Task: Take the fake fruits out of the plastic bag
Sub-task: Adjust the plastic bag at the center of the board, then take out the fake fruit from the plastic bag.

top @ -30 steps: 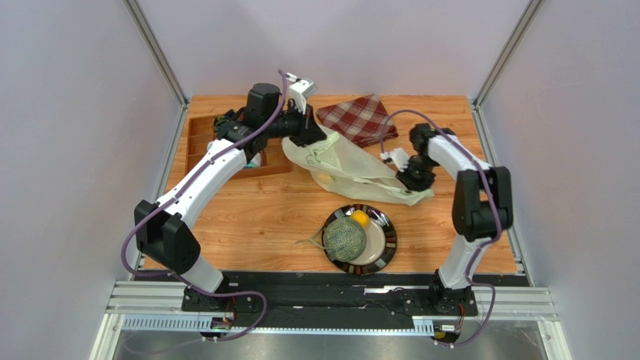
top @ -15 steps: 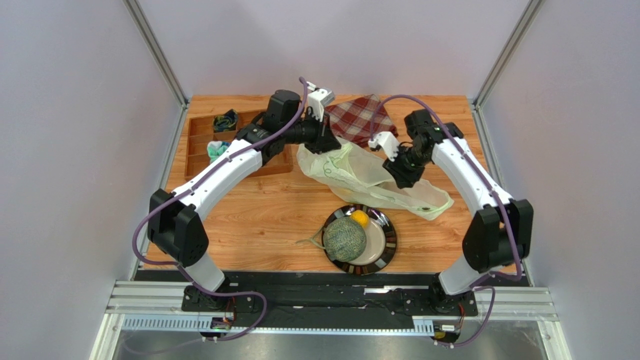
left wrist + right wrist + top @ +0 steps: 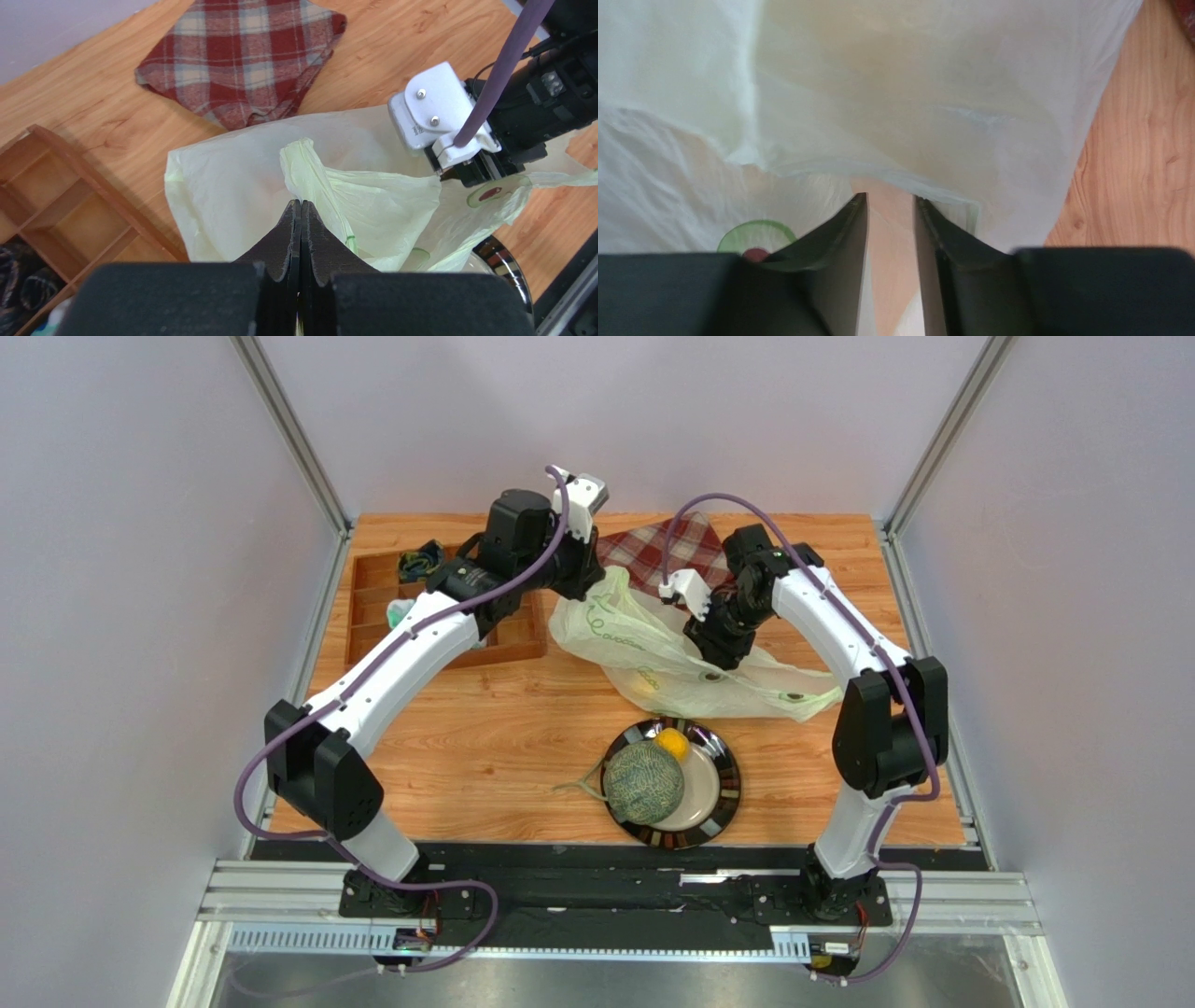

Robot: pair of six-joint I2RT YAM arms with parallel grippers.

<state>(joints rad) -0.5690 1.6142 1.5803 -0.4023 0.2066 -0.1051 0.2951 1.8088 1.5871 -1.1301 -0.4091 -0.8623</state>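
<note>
Your left claw [image 3: 300, 207] is pinched tight on the plastic bag [image 3: 224, 196] near the worktop [image 3: 491, 735]'s far edge. Your right claw [image 3: 891, 203] stands narrowly parted, bag film at its tips.

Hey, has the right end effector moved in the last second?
Yes. The right end effector has shifted left and farther back, ending nearer the plaid cloth.
</note>
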